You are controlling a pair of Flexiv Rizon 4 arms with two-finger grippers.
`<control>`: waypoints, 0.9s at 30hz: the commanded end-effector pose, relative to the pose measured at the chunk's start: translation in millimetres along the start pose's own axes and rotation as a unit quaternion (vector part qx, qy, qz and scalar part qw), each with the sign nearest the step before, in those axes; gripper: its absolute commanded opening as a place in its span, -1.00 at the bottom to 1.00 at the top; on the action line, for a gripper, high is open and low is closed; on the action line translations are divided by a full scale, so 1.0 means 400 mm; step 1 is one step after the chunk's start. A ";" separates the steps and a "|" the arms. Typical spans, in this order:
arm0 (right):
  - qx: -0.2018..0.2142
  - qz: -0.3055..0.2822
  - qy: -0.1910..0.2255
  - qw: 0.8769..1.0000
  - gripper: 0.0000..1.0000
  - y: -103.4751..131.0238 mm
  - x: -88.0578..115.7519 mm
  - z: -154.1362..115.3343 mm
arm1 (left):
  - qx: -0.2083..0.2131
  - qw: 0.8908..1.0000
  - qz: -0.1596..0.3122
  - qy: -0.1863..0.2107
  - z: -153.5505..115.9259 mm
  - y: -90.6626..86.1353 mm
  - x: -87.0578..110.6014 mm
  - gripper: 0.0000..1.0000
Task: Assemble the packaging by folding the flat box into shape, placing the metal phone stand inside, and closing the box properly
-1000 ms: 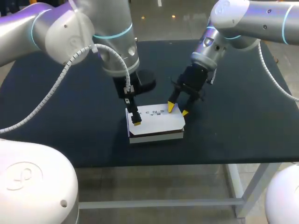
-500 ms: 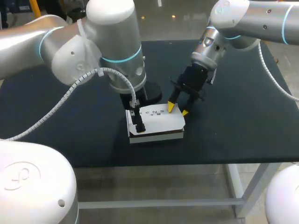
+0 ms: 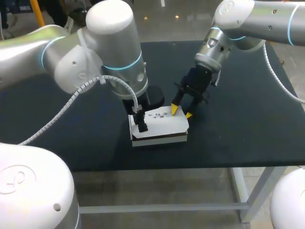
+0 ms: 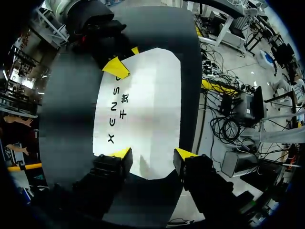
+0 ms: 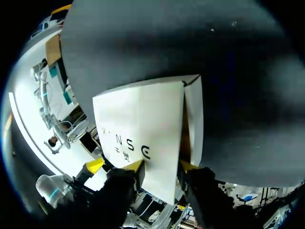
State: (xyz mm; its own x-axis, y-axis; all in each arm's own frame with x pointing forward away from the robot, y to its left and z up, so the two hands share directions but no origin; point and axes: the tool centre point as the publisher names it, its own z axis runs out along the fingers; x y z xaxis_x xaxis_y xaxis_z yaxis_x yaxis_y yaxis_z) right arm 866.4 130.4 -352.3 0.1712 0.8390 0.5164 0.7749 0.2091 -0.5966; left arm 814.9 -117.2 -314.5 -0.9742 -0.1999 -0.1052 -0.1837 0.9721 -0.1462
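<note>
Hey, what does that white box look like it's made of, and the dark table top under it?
The white box looks like thin cardboard with a matte printed face: its flaps fold at sharp creases, and a brownish raw edge shows at a seam. The table top looks like a dark matte mat or coated board; no grain shows, so I cannot tell which.

Left arm: fat rounded silver-grey links with a thin cyan ring at the joint. White ribbed hose loops along it to the wrist. Left base: white dome with an embossed round mark and small dark screw holes.
Right arm: same silver shell and cyan ring, with its own white hose. Wrist flange is silvery with dark holes.
Left gripper: black blocky fingers with yellow wedge tips. Right gripper: likewise black with yellow tips.
</note>
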 end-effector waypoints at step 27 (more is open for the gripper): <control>0.003 0.000 -0.001 1.000 -0.05 0.005 0.001 -0.003 | -0.012 0.999 -0.006 -0.047 0.062 -0.021 -0.015 0.38</control>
State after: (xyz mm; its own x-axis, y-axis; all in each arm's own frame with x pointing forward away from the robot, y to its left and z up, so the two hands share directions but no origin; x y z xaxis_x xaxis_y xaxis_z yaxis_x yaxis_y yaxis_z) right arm 866.4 130.4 -352.5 0.1712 0.8392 0.5162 0.7748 0.2090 -0.5967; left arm 830.3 -124.2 -334.3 -0.9594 -0.2184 -0.1783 -0.1974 0.9719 -0.1283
